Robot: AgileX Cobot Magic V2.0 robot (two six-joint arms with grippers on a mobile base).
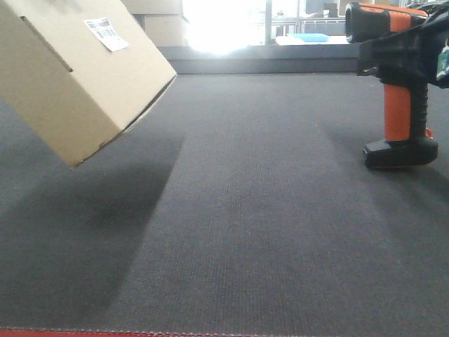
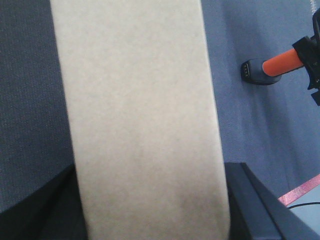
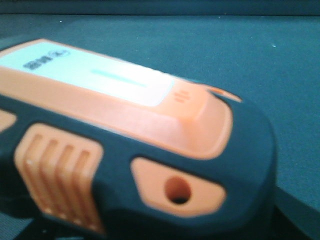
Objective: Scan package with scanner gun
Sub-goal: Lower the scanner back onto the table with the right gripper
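Note:
The package [image 1: 77,77], a tan cardboard box, hangs tilted above the mat at the upper left. Its white barcode label [image 1: 106,33] faces up and to the right. In the left wrist view the package [image 2: 140,115] fills the middle, and my left gripper [image 2: 150,212] is shut on it, with a dark finger [image 2: 252,205] showing at each side. The black and orange scanner gun [image 1: 398,105] stands upright at the far right, with my right gripper [image 1: 396,55] shut around its upper body. The right wrist view shows the scanner gun [image 3: 150,130] close up and blurred. Whether its base touches the mat I cannot tell.
A dark grey mat [image 1: 245,210] covers the table, with a red strip [image 1: 210,334] along its near edge. Wider cardboard boxes [image 1: 165,24] stand at the back before a bright window. A pink tape line [image 2: 300,192] runs past the table's side.

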